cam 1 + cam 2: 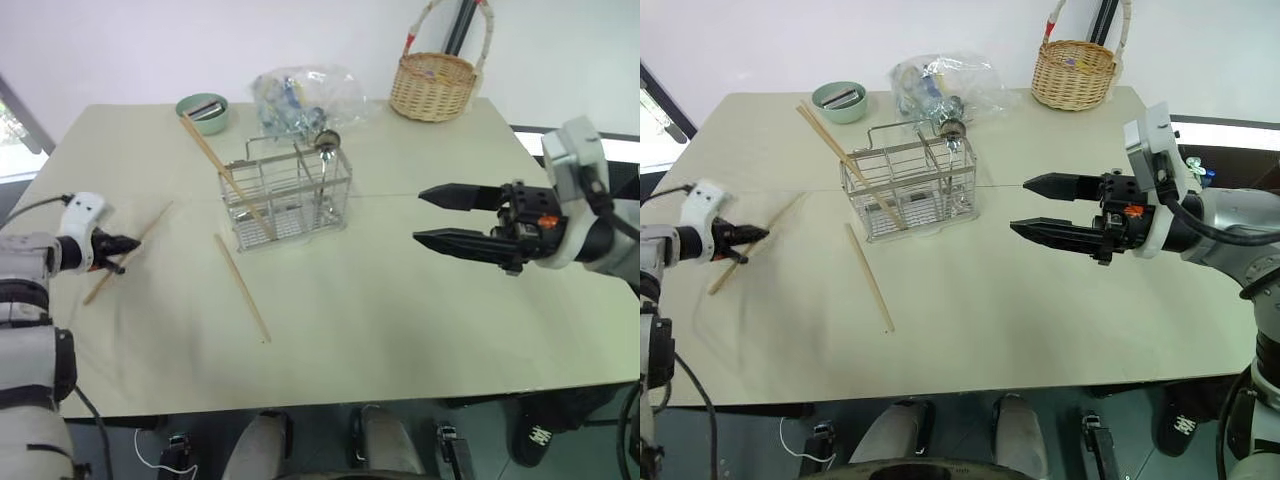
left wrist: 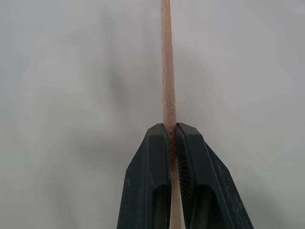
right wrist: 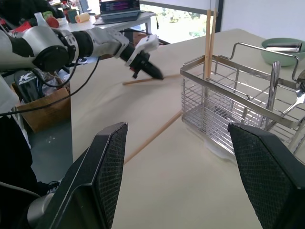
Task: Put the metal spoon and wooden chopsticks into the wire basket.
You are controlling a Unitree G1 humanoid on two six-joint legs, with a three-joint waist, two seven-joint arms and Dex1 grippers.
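Note:
The wire basket (image 1: 285,195) stands at mid-table. Two wooden chopsticks (image 1: 215,160) lean in its left end. The metal spoon (image 1: 326,140) stands in its right end, bowl up. A third chopstick (image 1: 242,288) lies flat on the table in front of the basket. At the table's left, my left gripper (image 1: 128,243) is shut on another chopstick (image 1: 152,224), whose far end slants up and away; the left wrist view shows the stick (image 2: 166,71) pinched between the fingertips. My right gripper (image 1: 418,216) hovers open to the right of the basket, pointing left, nothing between its fingers.
A green bowl (image 1: 203,112) sits at the back left. A clear plastic bag (image 1: 300,98) of items lies behind the wire basket, and a wicker basket (image 1: 433,85) with a hoop handle stands at the back right. The table's front edge (image 1: 330,400) is near me.

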